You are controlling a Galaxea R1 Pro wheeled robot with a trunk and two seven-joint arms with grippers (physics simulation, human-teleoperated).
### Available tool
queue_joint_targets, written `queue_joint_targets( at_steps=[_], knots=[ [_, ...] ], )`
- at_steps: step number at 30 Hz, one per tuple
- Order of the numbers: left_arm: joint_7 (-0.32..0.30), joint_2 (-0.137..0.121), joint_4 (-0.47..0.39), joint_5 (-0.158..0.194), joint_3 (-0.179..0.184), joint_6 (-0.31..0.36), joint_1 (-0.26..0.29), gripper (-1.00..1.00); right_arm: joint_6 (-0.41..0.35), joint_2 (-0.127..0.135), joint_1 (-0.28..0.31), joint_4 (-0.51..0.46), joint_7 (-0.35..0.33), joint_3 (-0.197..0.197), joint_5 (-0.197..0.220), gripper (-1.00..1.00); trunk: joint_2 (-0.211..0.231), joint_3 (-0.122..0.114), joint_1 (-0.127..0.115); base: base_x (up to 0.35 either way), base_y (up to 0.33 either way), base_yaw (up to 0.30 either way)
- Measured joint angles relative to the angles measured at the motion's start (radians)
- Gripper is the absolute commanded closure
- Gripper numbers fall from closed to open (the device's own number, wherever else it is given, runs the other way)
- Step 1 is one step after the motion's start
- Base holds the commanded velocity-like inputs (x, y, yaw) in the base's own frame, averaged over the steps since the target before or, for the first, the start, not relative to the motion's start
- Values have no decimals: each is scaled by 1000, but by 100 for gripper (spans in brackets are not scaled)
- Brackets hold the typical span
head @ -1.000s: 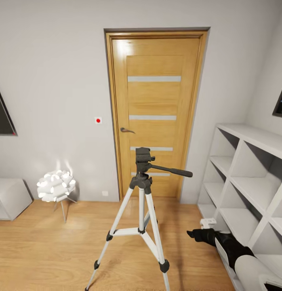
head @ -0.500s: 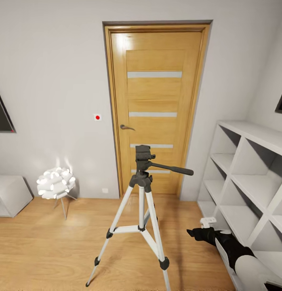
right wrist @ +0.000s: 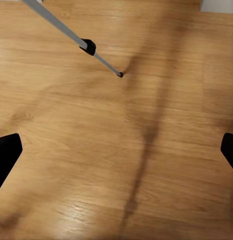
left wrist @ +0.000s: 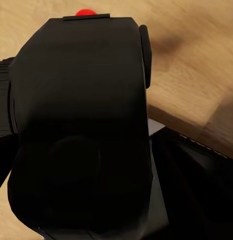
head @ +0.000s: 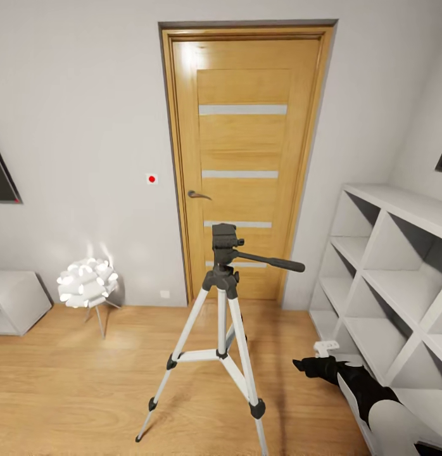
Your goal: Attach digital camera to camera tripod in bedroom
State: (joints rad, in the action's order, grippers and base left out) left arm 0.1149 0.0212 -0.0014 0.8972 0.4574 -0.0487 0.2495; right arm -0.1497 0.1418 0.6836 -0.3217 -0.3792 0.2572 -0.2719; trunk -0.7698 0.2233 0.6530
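No legible brand, label or writing is observed. The digital camera (left wrist: 79, 130), black with a red dot on top, is seen directly against the left end effector in the left wrist view and appears to be gripped, though the fingers are largely hidden. The camera tripod (head: 223, 316) stands upright on the wood floor (head: 82, 386) before the door (head: 243, 158). The right end effector (right wrist: 116, 150) is spread wide, well apart from a tripod foot.

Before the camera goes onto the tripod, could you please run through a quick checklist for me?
1. Camera in the left gripper: ok, it sits right at the wrist lens, grip itself hidden.
2. Tripod upright, legs spread on the floor: ok.
3. Tripod head bare: ok.
4. Right gripper open and empty: ok.
5. Pan handle pointing toward the shelves: ok, approach from the other side.
6. Tripod within reach: cannot tell.
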Motion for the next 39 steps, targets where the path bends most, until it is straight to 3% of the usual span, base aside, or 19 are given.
queue_joint_targets(
  at_steps=[39],
  knots=[
    [0,1,-1,-1,1,0,0,100,0,0,0,1,1,0,-1,-100,0,63,0,0,0,0]
  ],
)
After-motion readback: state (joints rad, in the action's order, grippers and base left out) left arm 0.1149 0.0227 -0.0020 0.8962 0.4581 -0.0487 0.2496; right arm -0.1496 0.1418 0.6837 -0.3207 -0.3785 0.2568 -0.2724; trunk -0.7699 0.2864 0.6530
